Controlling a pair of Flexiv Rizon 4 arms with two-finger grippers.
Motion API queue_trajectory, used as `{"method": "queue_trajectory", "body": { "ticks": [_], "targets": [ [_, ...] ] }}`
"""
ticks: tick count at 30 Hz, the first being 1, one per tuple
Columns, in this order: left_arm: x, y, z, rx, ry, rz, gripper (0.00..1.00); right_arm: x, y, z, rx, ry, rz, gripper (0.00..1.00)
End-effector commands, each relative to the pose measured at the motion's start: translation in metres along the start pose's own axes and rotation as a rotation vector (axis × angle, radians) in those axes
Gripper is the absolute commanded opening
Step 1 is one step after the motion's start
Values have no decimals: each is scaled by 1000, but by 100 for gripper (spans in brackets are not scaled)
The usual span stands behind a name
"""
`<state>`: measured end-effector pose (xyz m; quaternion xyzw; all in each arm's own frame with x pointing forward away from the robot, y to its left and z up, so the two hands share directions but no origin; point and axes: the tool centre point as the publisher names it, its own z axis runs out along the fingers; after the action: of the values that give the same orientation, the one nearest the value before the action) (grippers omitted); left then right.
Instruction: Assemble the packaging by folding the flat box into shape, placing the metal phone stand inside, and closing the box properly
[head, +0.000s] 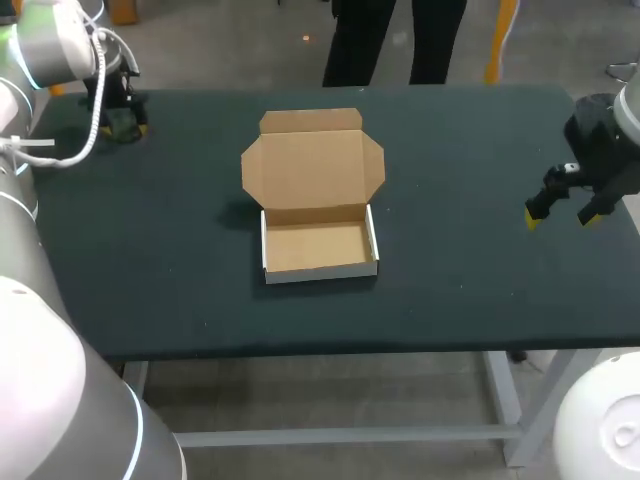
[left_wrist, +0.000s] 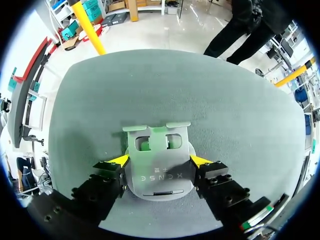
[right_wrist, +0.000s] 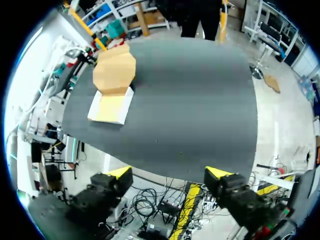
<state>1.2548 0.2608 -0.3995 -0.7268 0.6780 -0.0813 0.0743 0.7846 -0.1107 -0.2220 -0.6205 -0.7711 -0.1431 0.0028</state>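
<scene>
**Left gripper (left_wrist: 160, 161) pinched on metal phone stand (left_wrist: 159, 145); box (head: 320, 270) open at mid-table**

Black fingers with yellow tips are seen closest in the left wrist view, pressed against the two side edges of the grey metal phone stand, which is held between them. Two cut-out windows are seen in the stand's plate, and a bent lip at its far end ahead of the fingers. In the head view this gripper (head: 122, 115) is placed at the upper left of the frame, over the far left corner of the dark table (head: 470, 290).

The cardboard box is found at the centre of the frame, folded into a shallow tray with white outer walls. Its lid (head: 312, 170) is tilted up open behind the tray, with its tuck flap pointing away.

The right gripper (head: 563, 215) is seen at the right edge of the frame, its jaws spread wide, well apart from the box.
</scene>
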Motion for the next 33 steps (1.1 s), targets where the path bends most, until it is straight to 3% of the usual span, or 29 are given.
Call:
{"method": "queue_trajectory", "body": {
  "ticks": [1,15,24,33],
  "targets": [
    [-4,-1,0,-156,3,4,0,0,-1,-1,2,-2,1,100],
    [-3,15,-29,-74,-2,56,0,0,-1,-1,2,-2,1,100],
    [6,37,-51,-6,15,108,0,0,-1,-1,2,-2,1,100],
    [17,68,-74,26,26,157,0,11,9,-3,-177,183,-401,100]
  ]
}}
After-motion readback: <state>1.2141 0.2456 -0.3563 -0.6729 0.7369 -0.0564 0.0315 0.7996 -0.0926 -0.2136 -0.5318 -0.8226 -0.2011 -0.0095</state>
